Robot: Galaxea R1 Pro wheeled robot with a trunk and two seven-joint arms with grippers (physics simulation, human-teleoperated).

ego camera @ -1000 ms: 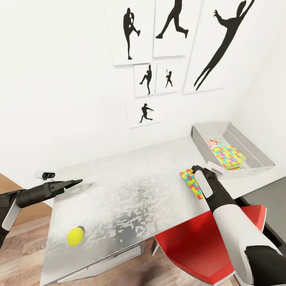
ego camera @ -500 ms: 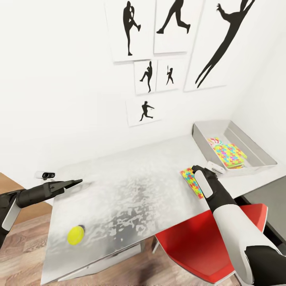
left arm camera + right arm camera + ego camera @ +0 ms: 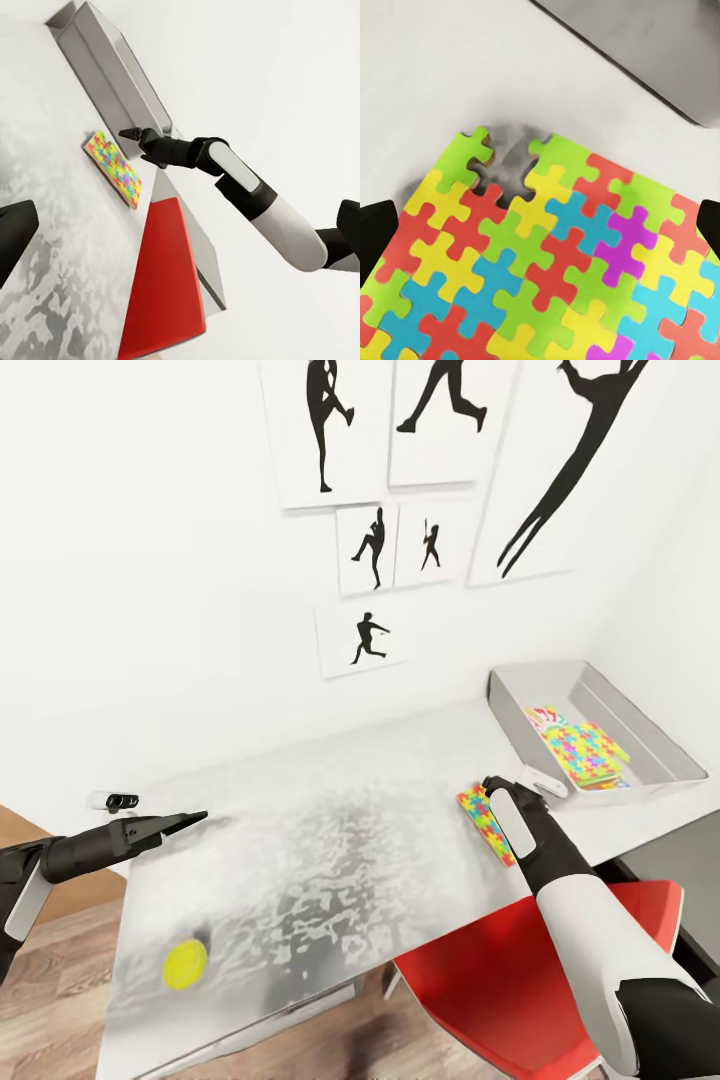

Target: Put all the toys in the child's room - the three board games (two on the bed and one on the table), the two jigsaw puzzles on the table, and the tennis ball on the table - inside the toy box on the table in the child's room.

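On the pale marbled table [image 3: 330, 830], a jigsaw puzzle [image 3: 480, 820] lies flat near the front right edge. My right gripper [image 3: 488, 788] hovers open just over it, with a fingertip at each side of the puzzle [image 3: 547, 247] in the right wrist view. The grey toy box [image 3: 655, 745] stands at the table's far right with another jigsaw puzzle [image 3: 582, 752] inside; printed edges peek from under it, and I cannot tell what they are. The tennis ball [image 3: 185, 964] rests near the front left corner. My left gripper [image 3: 195, 819] is open above the table's left edge. The bed is out of view.
A red chair [image 3: 520, 980] is tucked under the table below my right arm. A white wall with silhouette posters [image 3: 375, 545] runs right behind the table. A small white camera [image 3: 115, 799] sits on my left arm's wrist. Wooden floor [image 3: 60, 970] lies to the left.
The head view has shifted slightly, so the table and posters slide in the picture. Both arms keep their places in the picture, while the toys slide with the table.
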